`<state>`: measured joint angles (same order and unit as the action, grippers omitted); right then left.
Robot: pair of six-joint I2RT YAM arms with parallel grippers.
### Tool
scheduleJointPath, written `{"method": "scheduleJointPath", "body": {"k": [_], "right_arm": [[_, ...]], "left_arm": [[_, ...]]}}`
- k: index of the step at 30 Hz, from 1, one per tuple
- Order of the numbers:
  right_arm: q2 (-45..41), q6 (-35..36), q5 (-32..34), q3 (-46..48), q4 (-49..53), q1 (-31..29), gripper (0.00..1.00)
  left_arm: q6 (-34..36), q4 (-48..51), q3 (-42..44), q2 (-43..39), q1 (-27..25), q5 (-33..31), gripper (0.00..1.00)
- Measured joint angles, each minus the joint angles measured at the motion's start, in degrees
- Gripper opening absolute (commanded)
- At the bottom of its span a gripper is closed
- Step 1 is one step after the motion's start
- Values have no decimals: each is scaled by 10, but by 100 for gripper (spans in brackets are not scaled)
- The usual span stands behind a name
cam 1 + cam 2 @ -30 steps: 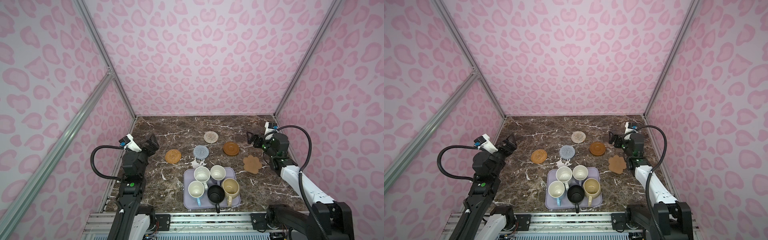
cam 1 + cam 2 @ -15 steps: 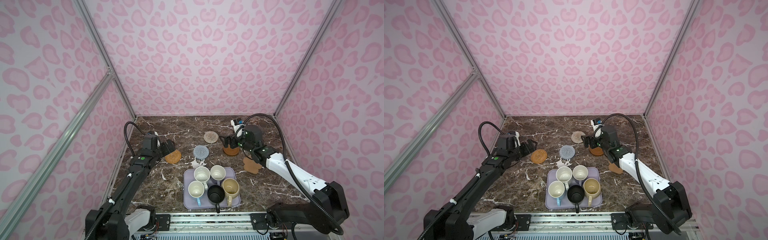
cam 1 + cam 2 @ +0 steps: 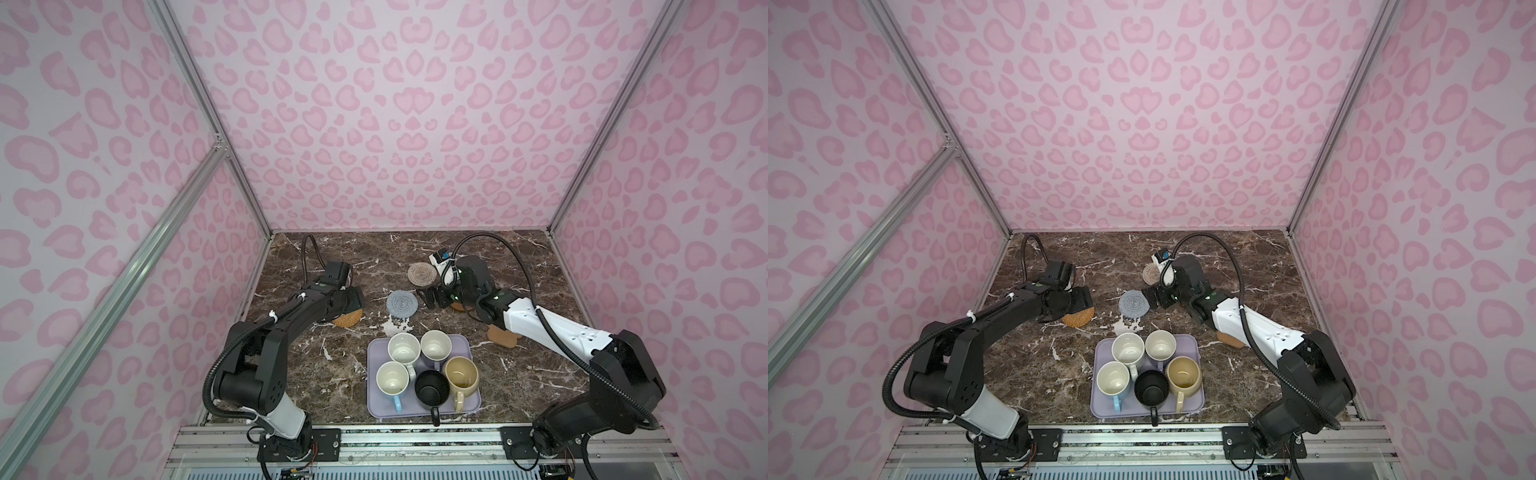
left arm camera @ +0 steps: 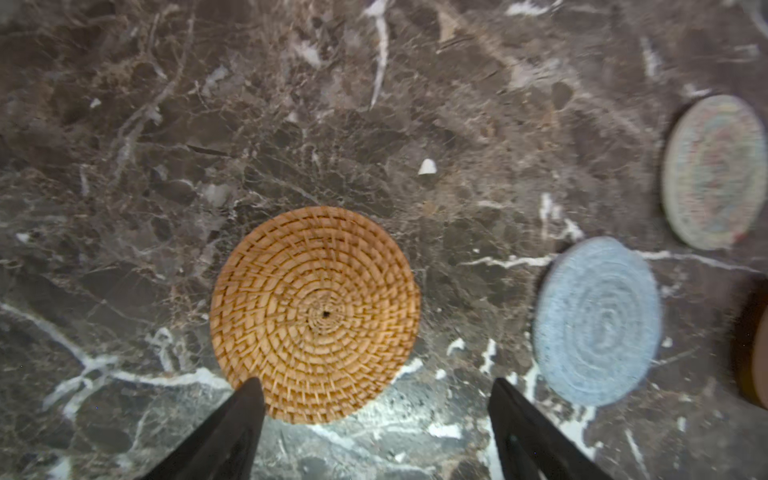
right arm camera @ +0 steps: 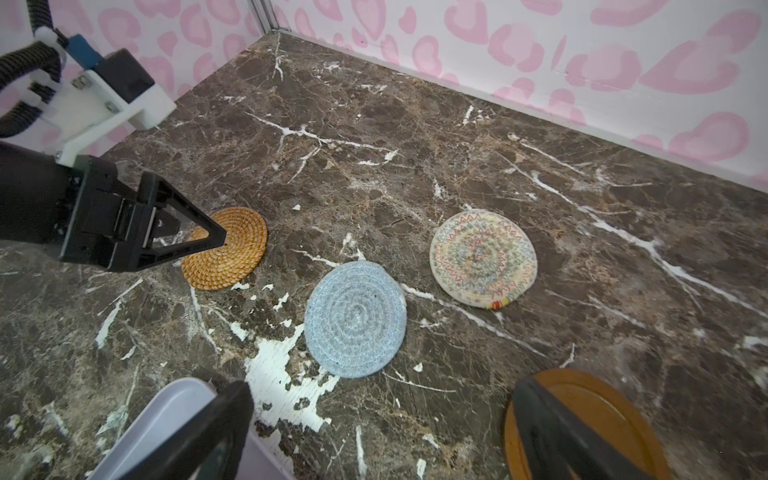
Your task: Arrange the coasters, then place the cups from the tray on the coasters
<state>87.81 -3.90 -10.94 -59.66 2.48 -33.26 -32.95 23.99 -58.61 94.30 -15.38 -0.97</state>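
My left arm [image 3: 286, 320] and right arm [image 3: 552, 332] are black with white shells and ribbed black cables [image 5: 18, 118]; my left hand [image 4: 376, 384] and right hand [image 5: 382, 386] have black tapered fingers.

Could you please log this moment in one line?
left end effector: open, at orange coaster; right end effector: open, at brown coaster; cups: on tray

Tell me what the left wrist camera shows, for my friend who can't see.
An orange woven coaster lies flat on a brown marble table, just ahead of the open left pincer. A grey-blue coaster and a cream coaster lie off to one side.
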Motion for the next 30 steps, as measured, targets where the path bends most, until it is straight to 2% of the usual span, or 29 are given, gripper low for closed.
{"method": "scheduleJointPath", "body": {"k": [5,6,10,11,30], "right_arm": [[12,0,0,-5,4,0,99],[15,0,0,-5,4,0,99],[24,0,0,-10,5,0,98],[26,0,-1,-11,5,0,98],[26,-2,5,-12,6,0,98]], "left_arm": [[0,2,-15,38,-1,-6,73],[0,2,-21,47,-1,-6,69],[0,-1,-31,73,-2,-4,66],[0,-1,-33,78,-2,-2,63],[0,-14,-149,176,-12,4,60]]}}
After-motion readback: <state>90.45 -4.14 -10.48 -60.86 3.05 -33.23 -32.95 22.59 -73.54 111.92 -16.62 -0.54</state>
